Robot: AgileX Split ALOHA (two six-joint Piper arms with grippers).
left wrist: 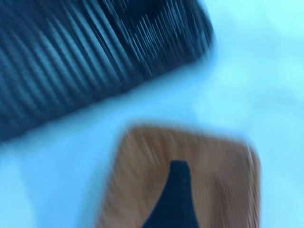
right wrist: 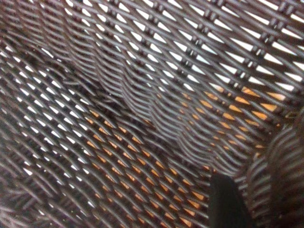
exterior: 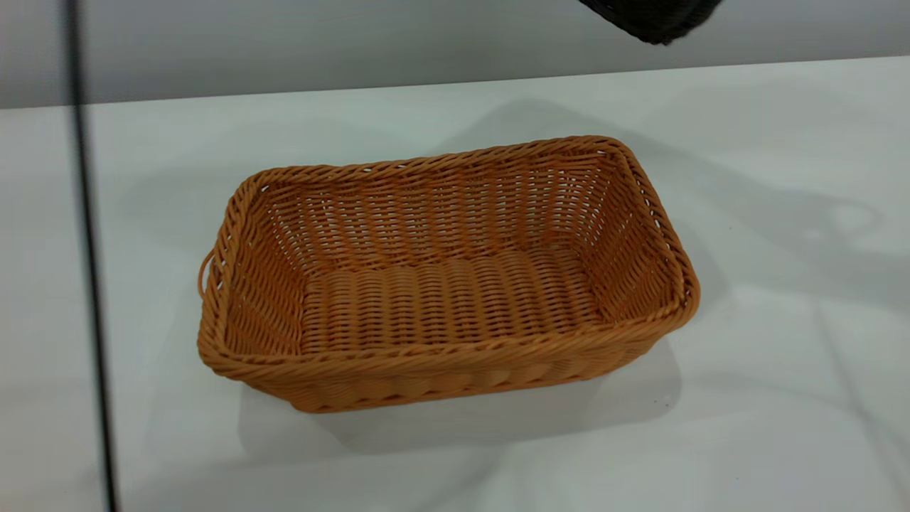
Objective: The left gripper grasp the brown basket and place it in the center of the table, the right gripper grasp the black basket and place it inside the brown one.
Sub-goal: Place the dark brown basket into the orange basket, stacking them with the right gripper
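Currently the brown basket (exterior: 448, 284) is sitting upright and empty on the table (exterior: 782, 398), loop handle facing the exterior view's left. Only a corner of the black basket (exterior: 654, 18) is showing at that view's top edge, raised clear of the tabletop. Its weave is filling the right wrist view, with orange showing through the gaps. For both the left gripper (left wrist: 176, 199) and the right gripper (right wrist: 227, 202), finger spread cannot be determined.
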